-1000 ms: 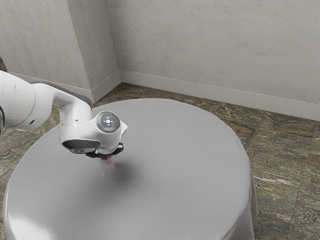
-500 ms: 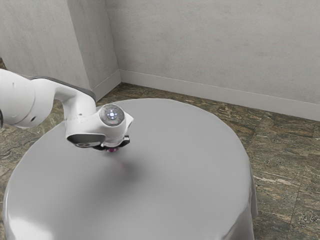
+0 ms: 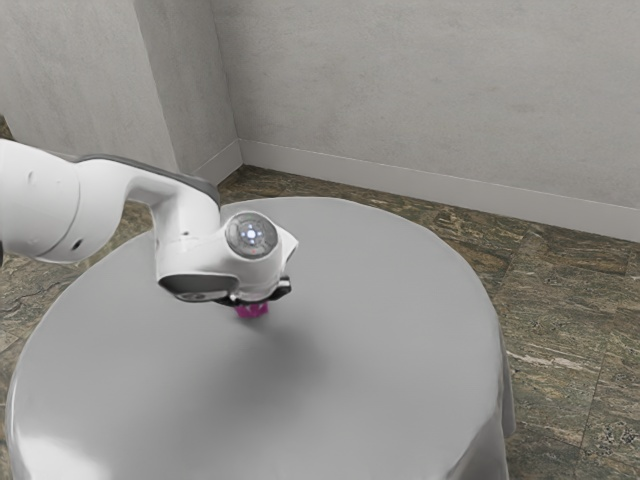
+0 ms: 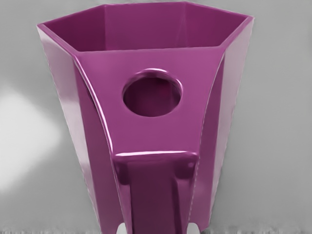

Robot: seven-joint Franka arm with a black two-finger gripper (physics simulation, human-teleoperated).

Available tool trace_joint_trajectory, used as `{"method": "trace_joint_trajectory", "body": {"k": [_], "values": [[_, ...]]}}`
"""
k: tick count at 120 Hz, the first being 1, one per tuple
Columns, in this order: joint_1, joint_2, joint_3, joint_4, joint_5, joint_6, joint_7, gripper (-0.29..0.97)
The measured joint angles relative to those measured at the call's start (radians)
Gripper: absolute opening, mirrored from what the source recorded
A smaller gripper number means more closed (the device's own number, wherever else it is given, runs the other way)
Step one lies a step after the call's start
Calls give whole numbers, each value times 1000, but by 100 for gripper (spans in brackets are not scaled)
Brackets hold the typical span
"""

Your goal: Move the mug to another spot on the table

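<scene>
The white arm (image 3: 120,200) reaches low over the round grey tabletop (image 3: 400,330), and its end effector (image 3: 254,300) is closed on a magenta mug (image 3: 252,312), which hangs just beneath the hand. The mug is six-sided, and its flat handle (image 4: 151,190) has a round hole through it. It sits about mid-tabletop, well in from every edge, though I can't tell whether its base touches the surface.

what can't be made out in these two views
Exterior view: the arm covers most of the mug.
Exterior view: whether the mug touches the table cannot be told.
Wrist view: the mug's base runs off the picture's edge.
Wrist view: the mug's inside bottom is hidden by its own wall.
</scene>
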Motion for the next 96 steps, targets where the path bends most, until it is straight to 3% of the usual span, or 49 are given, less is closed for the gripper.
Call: {"method": "trace_joint_trajectory", "body": {"k": [57, 96], "values": [[-12, 15, 0, -15, -12, -16, -32, 2], [-24, 21, -1, -16, -24, -10, -46, 13]]}}
